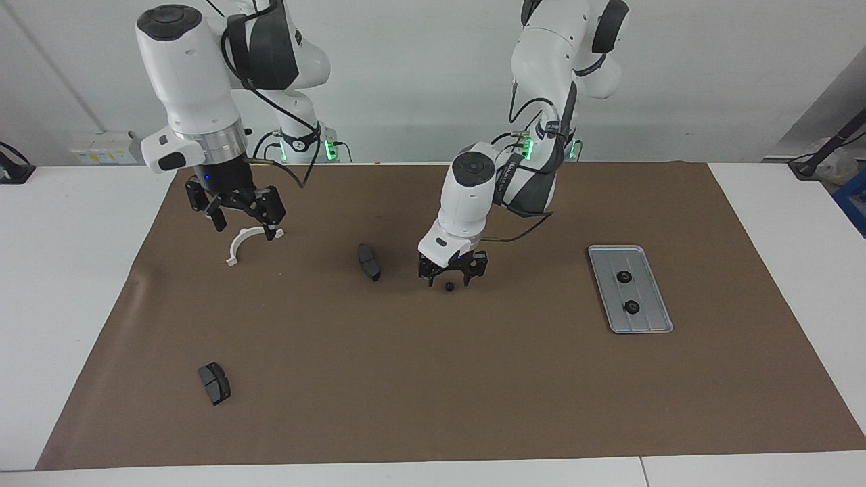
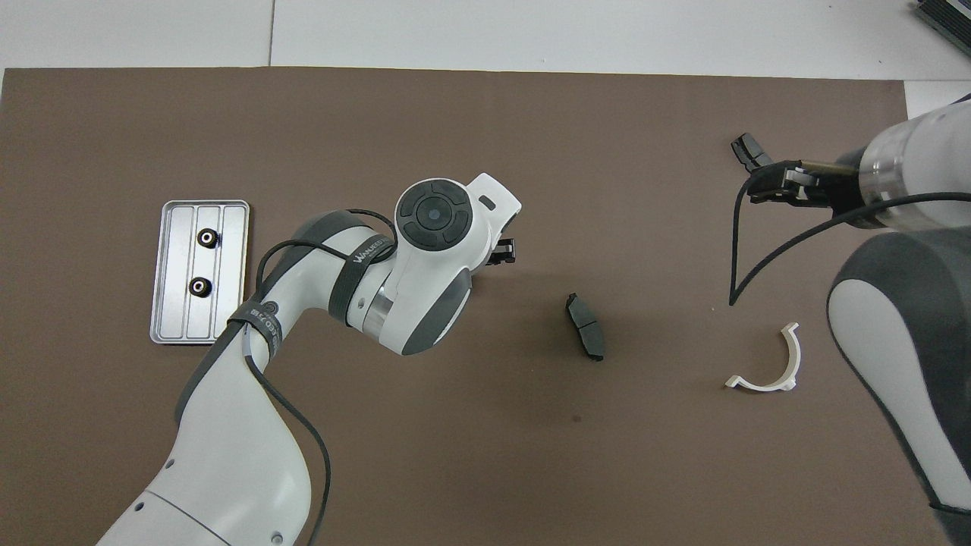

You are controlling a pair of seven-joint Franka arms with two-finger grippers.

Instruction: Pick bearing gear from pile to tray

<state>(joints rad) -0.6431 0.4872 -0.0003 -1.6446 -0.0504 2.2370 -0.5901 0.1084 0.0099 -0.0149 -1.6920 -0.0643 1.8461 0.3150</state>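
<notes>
Now the left gripper [image 1: 451,280], jaws spread and empty, hangs low at mid-frame over a small black gear [image 1: 448,287] on the brown mat [image 1: 433,392], which I judge needs straddling and pinching, then carrying to the ribbed metal tray [image 1: 657,318] at mid-right, which holds two gears [image 1: 624,276]; the right gripper [image 1: 238,211], open and empty, waits at upper left over the white bracket [image 1: 238,243].

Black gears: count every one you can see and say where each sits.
3. Two lie in the tray, gear nearer the robots than gear. The third lies on the mat under the left claw.
</notes>
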